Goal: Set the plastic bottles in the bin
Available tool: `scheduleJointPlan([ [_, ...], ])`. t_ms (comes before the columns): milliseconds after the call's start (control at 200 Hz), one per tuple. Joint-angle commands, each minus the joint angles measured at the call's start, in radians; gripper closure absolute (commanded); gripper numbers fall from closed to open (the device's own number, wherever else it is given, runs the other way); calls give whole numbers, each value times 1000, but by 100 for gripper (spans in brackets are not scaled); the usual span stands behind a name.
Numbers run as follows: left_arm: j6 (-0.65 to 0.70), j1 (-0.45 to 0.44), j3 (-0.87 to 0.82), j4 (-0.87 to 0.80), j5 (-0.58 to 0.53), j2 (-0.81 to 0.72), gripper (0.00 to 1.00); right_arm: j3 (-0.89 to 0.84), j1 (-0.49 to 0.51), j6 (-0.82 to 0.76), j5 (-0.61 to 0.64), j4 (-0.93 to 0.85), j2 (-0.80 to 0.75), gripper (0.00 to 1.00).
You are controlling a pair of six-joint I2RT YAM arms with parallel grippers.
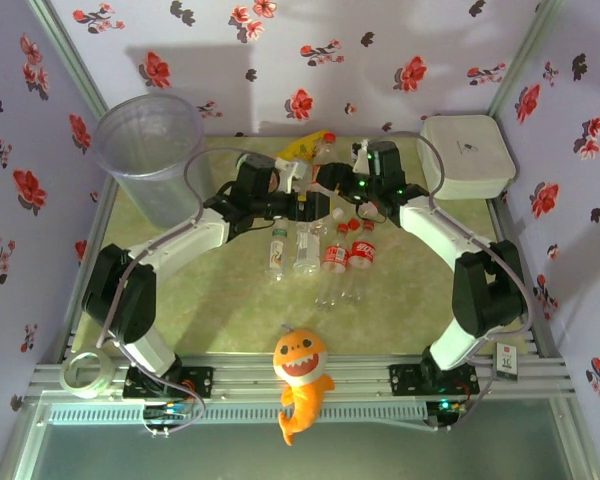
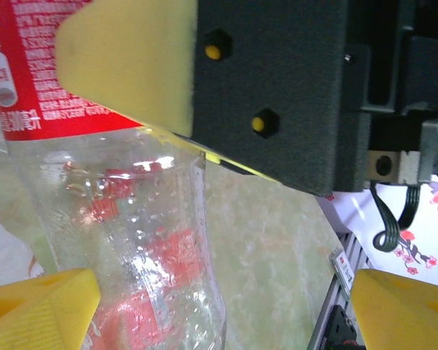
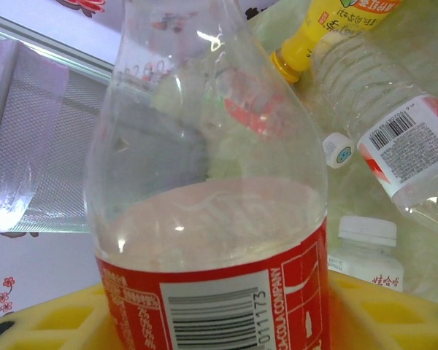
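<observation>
Though clear, dimpled round bottle (image 2: pixel 131 219)

The top camera looks down from above and behind the arm bases, taking in the whole table (image 1: pixel 230 290). The left wrist camera faces out between the fingers (image 2: pixel 36 310) of the left gripper (image 2: pixel 219 321), tight on a red-labelled bottle (image 2: pixel 131 219) beside one finger. The right wrist camera sees that red-labelled bottle (image 3: pixel 212 219) between the fingers (image 3: pixel 394 313) of the right gripper (image 3: pixel 215 328), closer. Past those fingertips lies a yellow bottle (image 3: pixel 336 25); the top view shares this yellow bottle (image 1: pixel 298 150).
</observation>
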Motion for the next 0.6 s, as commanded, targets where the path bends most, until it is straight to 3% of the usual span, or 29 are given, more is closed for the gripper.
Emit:
scheduleJointPlan([
  [0,7,-1,20,-13,-39,49,6,8,19,59,-102,95,-25,41],
  [210,29,4,26,-35,-74,54,0,11,21,38,-92,57,-35,40],
  [595,47,45,-30,-41,-55,-59,0,14,20,-53,11,-66,-49,42],
])
